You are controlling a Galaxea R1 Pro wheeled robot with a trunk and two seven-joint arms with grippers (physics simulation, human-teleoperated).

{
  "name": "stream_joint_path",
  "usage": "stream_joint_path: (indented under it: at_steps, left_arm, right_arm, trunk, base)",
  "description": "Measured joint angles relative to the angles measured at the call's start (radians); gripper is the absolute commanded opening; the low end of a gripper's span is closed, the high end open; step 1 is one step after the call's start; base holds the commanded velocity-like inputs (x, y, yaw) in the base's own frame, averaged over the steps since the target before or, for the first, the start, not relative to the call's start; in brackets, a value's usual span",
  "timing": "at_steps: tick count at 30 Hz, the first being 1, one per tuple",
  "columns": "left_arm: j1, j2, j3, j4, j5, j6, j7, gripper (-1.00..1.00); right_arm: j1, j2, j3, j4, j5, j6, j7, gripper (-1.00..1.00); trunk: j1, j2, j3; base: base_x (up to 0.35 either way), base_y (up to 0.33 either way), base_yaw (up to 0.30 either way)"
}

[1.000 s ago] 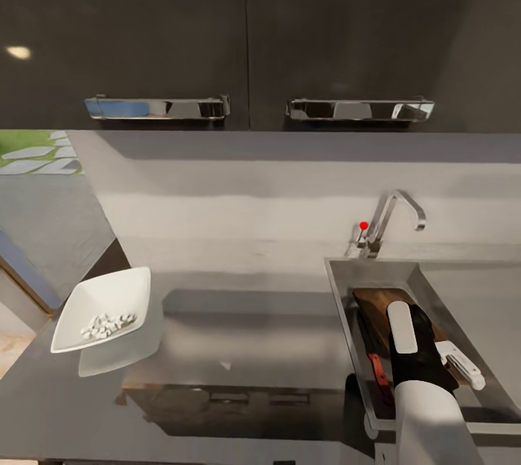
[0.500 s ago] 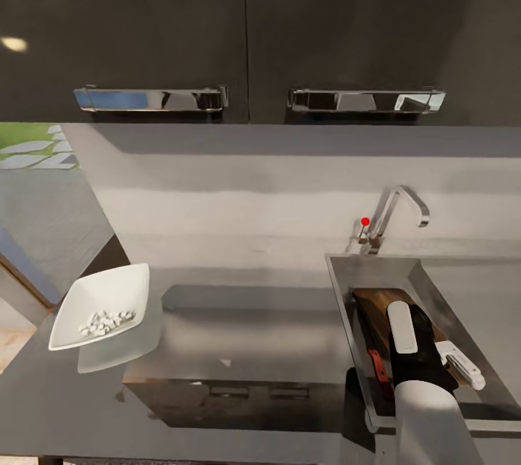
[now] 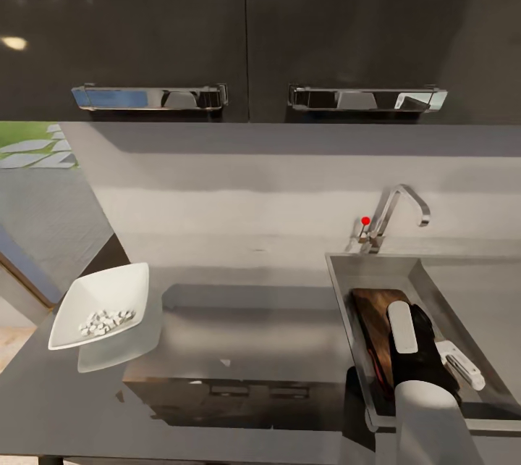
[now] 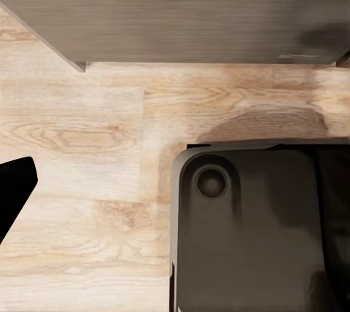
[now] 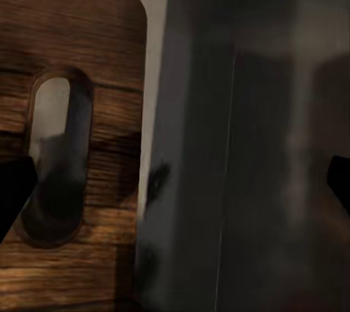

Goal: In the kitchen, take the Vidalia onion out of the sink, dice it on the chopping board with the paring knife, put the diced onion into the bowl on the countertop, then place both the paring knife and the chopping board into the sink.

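Observation:
The chopping board [image 3: 378,316] lies inside the sink [image 3: 343,284], under my right arm. Close up, its handle slot [image 5: 55,159] shows beside the sink's grey wall [image 5: 219,144]. My right gripper [image 3: 432,356] hangs over the board, open, with its fingertips [image 5: 13,188] far apart and nothing between them. A thin reddish sliver of the paring knife [image 3: 372,364] peeks out at the board's left edge; the rest is hidden. The white bowl [image 3: 116,290] stands at the left end of the countertop [image 3: 246,334] and holds the diced onion [image 3: 107,321]. My left gripper's one visible fingertip [image 4: 14,188] hangs over wooden floor.
A chrome tap [image 3: 394,215] with a red knob [image 3: 365,220] stands behind the sink. Dark wall cabinets with chrome handles [image 3: 148,97] hang above the counter. The left wrist view looks down on the light wooden floor [image 4: 87,144] and the robot's dark base [image 4: 248,232].
The board has settled lower and flatter in the sink and now covers most of the knife's red handle. The head camera tilted down slightly. My right arm has hardly moved.

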Motion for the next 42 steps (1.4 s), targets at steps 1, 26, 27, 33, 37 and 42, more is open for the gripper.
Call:
stream_joint_path:
  at_steps: [1,26,27,33,37,42]
  left_arm:
    - [0.000,0.000,0.000,0.000,0.000,0.000,0.000,1.00]
    - [0.000,0.001,0.000,0.000,0.001,0.000,0.000,1.00]
    - [0.000,0.001,0.000,0.000,0.001,0.000,0.000,1.00]
    - [0.000,0.001,0.000,0.000,0.000,0.001,0.000,1.00]
    - [0.000,0.001,0.000,0.000,0.001,0.001,0.000,1.00]
    - [0.000,0.001,0.000,0.000,0.001,0.001,0.000,1.00]
  right_arm:
    - [0.000,0.000,0.001,-0.002,0.000,0.000,0.000,1.00]
    - [0.066,-0.088,0.256,-0.500,0.034,0.460,0.624,1.00]
    - [0.072,-0.090,0.256,-0.501,0.046,0.460,0.637,1.00]
    - [0.147,-0.097,0.261,-0.526,0.215,0.448,0.878,1.00]
    - [0.188,-0.095,0.262,-0.539,0.352,0.397,1.022,1.00]
    - [0.249,-0.090,0.263,-0.546,0.496,0.253,1.150,1.00]
  trunk:
    - [0.000,0.000,0.000]
    - [0.001,0.000,0.000]
    - [0.001,0.000,0.000]
    - [0.001,0.000,0.000]
    - [0.001,0.000,0.000]
    - [0.001,0.000,0.000]
  base:
    - [0.000,0.000,0.000]
    - [-0.136,0.000,0.000]
    - [-0.333,0.000,0.000]
    - [-0.334,0.000,0.000]
    - [-0.335,0.000,0.000]
    - [-0.335,0.000,0.000]
